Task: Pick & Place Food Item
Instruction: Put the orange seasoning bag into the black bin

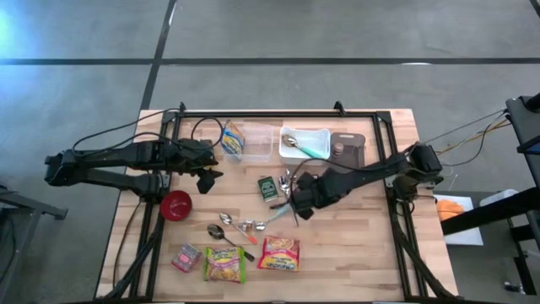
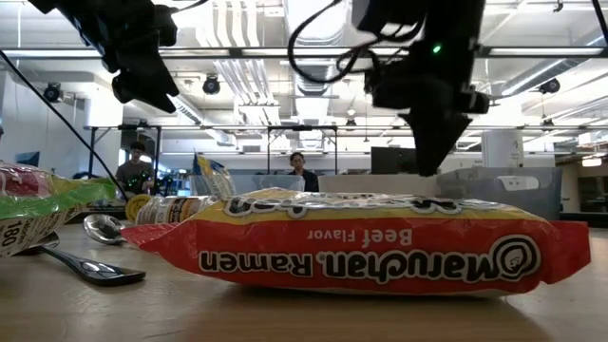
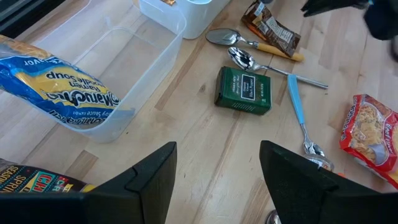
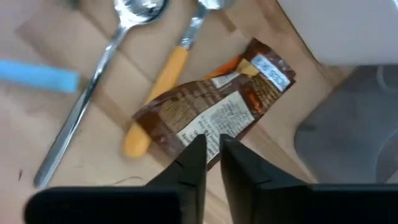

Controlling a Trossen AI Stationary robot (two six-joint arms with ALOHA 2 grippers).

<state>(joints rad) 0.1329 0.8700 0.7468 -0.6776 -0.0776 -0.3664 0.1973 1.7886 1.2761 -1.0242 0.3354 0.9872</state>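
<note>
The right hand (image 4: 213, 152) hovers point-down over the table (image 1: 354, 245), its fingers almost together and grasping nothing. To do this well, I judge it should spread them and straddle the brown snack packet (image 4: 214, 112) across its narrow width. The packet lies flat just beyond the fingertips, partly over an orange-handled spoon (image 4: 163, 87).

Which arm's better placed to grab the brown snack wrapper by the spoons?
Right. The right gripper hangs directly over the brown snack wrapper, fingers nearly shut with only a narrow gap, so it must open first. The left gripper waits open near the clear bin, farther from the wrapper.
</note>
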